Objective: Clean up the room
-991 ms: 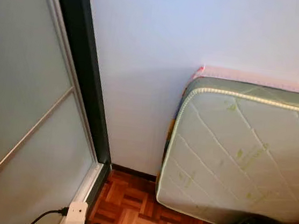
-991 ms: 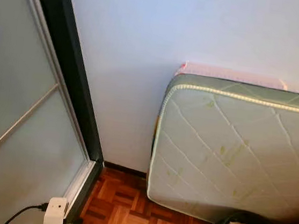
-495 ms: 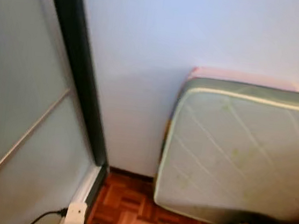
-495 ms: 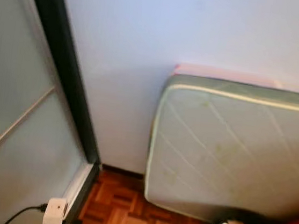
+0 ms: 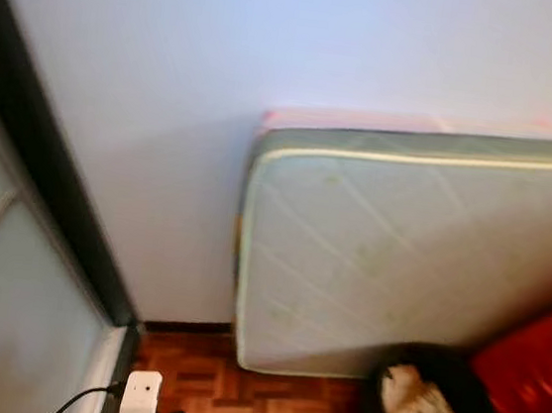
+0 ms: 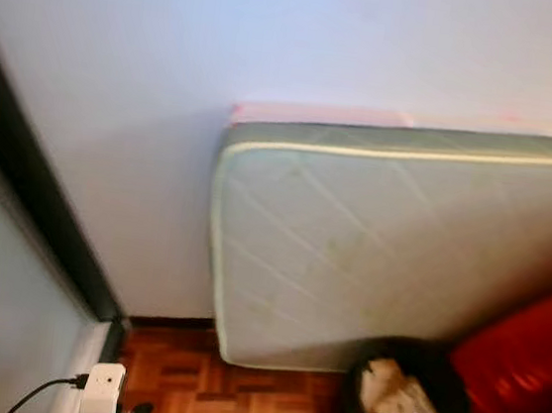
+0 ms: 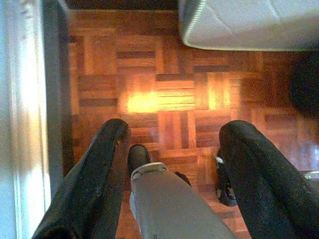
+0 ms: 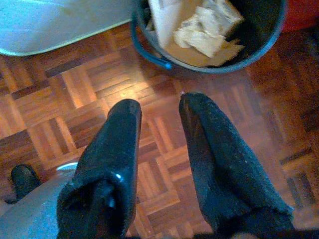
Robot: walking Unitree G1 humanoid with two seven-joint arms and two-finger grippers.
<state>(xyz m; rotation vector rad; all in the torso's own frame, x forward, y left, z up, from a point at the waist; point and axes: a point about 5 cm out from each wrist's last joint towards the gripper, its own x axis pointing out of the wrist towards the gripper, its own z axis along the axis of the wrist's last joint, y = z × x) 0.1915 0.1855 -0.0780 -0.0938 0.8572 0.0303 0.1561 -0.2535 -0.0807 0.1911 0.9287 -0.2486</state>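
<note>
Left gripper [image 7: 172, 144] seen spread, nothing held; right gripper [image 8: 159, 122] likewise parted, empty, above parquet floor [image 7: 159, 99]. Mattress [image 5: 410, 252] propped on wall. Bin [image 8: 214, 35] near right gripper, holds paper scraps. Cleanup judged unfinished; nothing picked up.

Soft, even daylight across the pale wall [image 5: 275, 37], both head views smeared by motion blur, mattress [image 5: 401, 251] quilting barely legible. Warm glare patches on the parquet floor [image 7: 149, 102] in both wrist views. Sharper there, with black fingers [image 8: 112, 164] close and slightly soft.
</note>
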